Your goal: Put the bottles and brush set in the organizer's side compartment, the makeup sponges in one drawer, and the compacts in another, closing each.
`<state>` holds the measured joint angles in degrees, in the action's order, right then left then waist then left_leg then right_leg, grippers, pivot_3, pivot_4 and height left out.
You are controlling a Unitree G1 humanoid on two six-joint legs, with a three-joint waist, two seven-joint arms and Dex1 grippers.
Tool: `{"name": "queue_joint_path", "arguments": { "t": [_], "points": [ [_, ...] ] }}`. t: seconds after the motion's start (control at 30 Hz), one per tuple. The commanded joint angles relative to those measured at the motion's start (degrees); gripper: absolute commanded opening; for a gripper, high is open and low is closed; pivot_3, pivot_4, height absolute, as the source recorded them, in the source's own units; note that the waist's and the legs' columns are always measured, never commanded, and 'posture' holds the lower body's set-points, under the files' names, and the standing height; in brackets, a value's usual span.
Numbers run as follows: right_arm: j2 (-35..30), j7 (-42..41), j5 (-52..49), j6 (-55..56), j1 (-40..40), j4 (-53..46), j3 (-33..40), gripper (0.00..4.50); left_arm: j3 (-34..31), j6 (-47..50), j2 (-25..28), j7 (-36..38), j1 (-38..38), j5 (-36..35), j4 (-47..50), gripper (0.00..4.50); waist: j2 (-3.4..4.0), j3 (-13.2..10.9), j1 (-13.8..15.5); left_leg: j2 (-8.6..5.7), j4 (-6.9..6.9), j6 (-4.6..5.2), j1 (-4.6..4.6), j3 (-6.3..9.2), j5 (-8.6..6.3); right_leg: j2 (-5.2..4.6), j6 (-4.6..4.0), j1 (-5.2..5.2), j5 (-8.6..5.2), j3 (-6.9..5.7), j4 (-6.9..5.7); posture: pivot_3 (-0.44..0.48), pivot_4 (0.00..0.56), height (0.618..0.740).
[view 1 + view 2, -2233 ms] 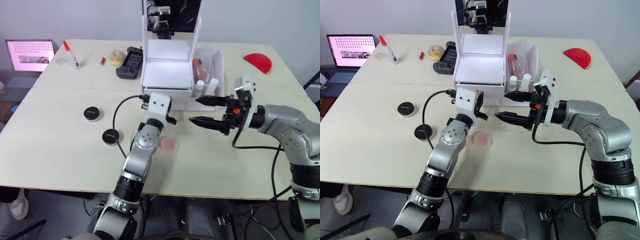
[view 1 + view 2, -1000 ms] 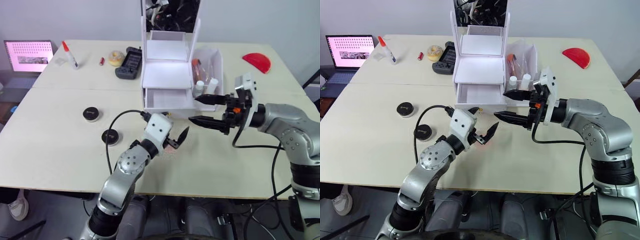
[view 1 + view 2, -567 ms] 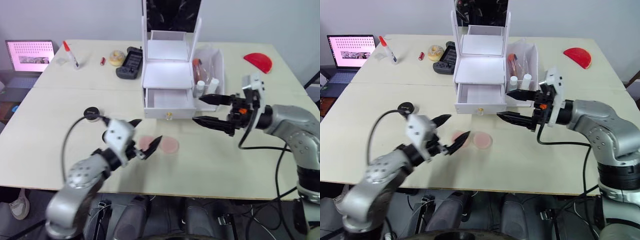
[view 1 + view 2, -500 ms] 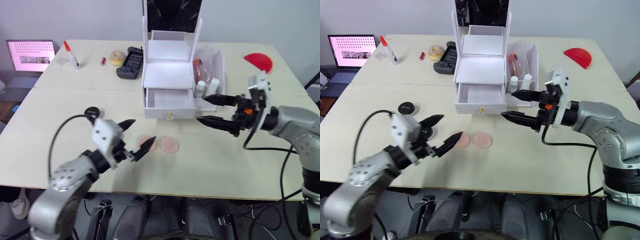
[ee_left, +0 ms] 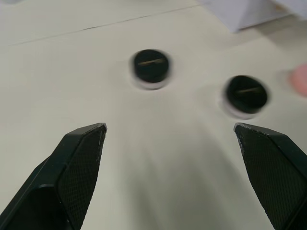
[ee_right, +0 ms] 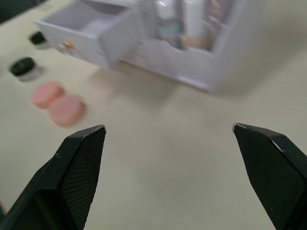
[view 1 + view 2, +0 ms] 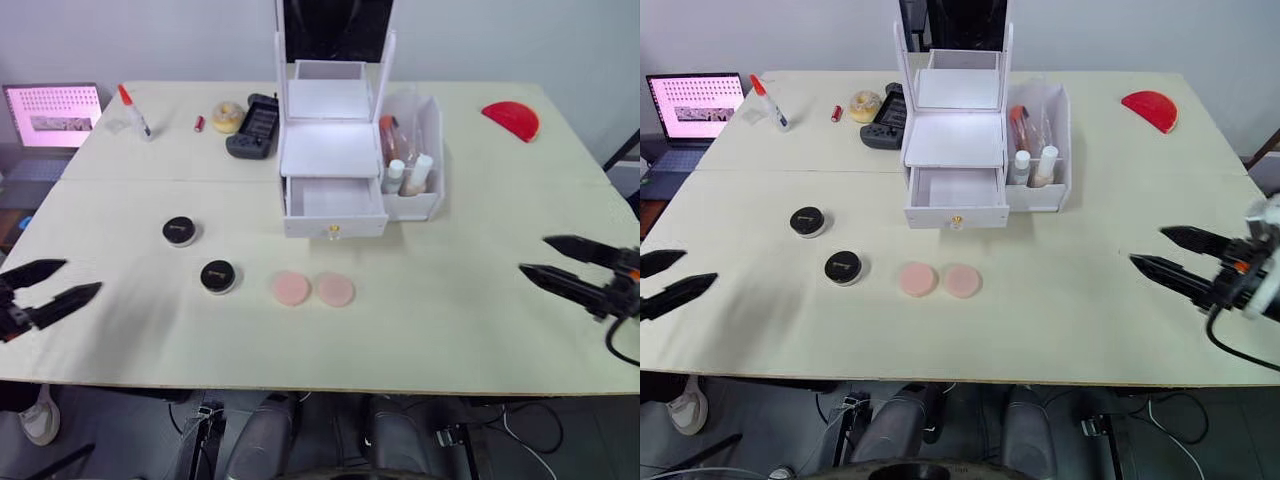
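The left gripper (image 7: 48, 283) has pulled far back to the table's left edge, its fingers spread with nothing in them. A moment ago it was right by the drawer. The two compacts (image 7: 181, 230) sit near it. The two makeup sponges (image 7: 291, 288) lie side by side in front of the organizer (image 7: 333, 160), whose drawer (image 7: 334, 203) is now open. The bottles (image 7: 408, 175) already stand in the side compartment (image 7: 430, 205). The right gripper (image 7: 570, 262) has backed off too, spread wide and empty. The sponges probably go in next.

We see a white organizer (image 7: 955, 150) with a gold drawer knob (image 7: 956, 222), two pale-pink makeup sponges (image 7: 940, 279), two black compacts (image 7: 825, 244), and black cross-hatched fingers (image 5: 72, 163) over the cream table (image 7: 1060, 290).
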<state>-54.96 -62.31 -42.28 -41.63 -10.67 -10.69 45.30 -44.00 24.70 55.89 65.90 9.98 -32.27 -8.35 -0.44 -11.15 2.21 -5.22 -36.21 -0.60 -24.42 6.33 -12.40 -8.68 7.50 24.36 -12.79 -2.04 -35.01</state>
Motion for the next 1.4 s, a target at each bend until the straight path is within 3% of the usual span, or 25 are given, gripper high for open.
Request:
{"name": "queue_joint_path", "arguments": {
  "t": [0.03, 0.6, 0.73, 0.93, 1.13, 1.4],
  "points": [
    [-0.31, -2.41, 2.31, 4.32, -2.55, 2.15, 3.46, 4.50, -0.35, -5.16, 2.06, 1.35, -2.73, 1.60, -4.39, 4.48, 0.00, 0.00, -0.06, 0.01, 0.09, 0.00, 0.01, -0.04, 0.00, 0.00, -0.02, 0.07, 0.02, 0.04, -0.01, 0.000, 0.150, 0.737],
    [2.22, 0.51, 0.68, 5.47, -3.01, -0.13, 2.47, 4.50, 6.40, -1.87, 1.65, -0.11, -8.06, 0.35, 0.03, 4.48, 0.02, 0.00, -0.07, 0.13, 0.12, 0.00, 0.05, -0.14, 0.01, 0.11, -0.29, 0.15, 0.25, 0.12, -0.10, 0.000, 0.150, 0.737],
    [1.59, 2.47, -4.73, 1.04, -0.34, -6.78, 1.18, 4.50, 12.70, 2.69, -1.31, -1.60, -10.08, -2.28, 9.45, 4.48, 0.04, 0.00, -0.05, 0.13, 0.07, 0.00, 0.06, -0.14, 0.01, 0.10, -0.27, 0.12, 0.27, 0.15, -0.12, 0.000, 0.150, 0.737],
    [-0.26, 8.30, -13.21, -5.02, 11.67, -16.45, -8.80, 4.50, 29.52, 4.37, -8.21, -2.07, -15.83, -2.05, 22.01, 4.48, -0.02, -0.01, -0.17, 0.14, 0.00, 0.13, 0.09, -0.15, 0.13, 0.16, -0.29, 0.09, 0.39, 0.20, -0.14, 0.000, 0.150, 0.737],
    [0.12, 11.23, -16.33, -7.43, 24.47, -19.43, -21.75, 4.50, 47.16, -3.62, -15.68, -1.44, -25.21, 8.01, 18.98, 4.48, -0.05, -0.01, 0.06, 0.11, -0.04, 0.14, 0.10, -0.18, 0.17, 0.18, -0.32, 0.05, 0.44, 0.18, -0.12, 0.000, 0.150, 0.737],
    [1.82, 15.09, -17.29, -8.18, 29.25, -22.22, -27.78, 4.50, 58.71, -3.48, -25.32, -5.14, -34.96, 15.59, 15.60, 4.48, -0.20, -0.04, 0.03, 0.02, -0.10, 0.16, 0.03, -0.15, 0.18, 0.13, -0.07, 0.04, 0.55, 0.15, -0.09, 0.000, 0.150, 0.737]
  ]
}}
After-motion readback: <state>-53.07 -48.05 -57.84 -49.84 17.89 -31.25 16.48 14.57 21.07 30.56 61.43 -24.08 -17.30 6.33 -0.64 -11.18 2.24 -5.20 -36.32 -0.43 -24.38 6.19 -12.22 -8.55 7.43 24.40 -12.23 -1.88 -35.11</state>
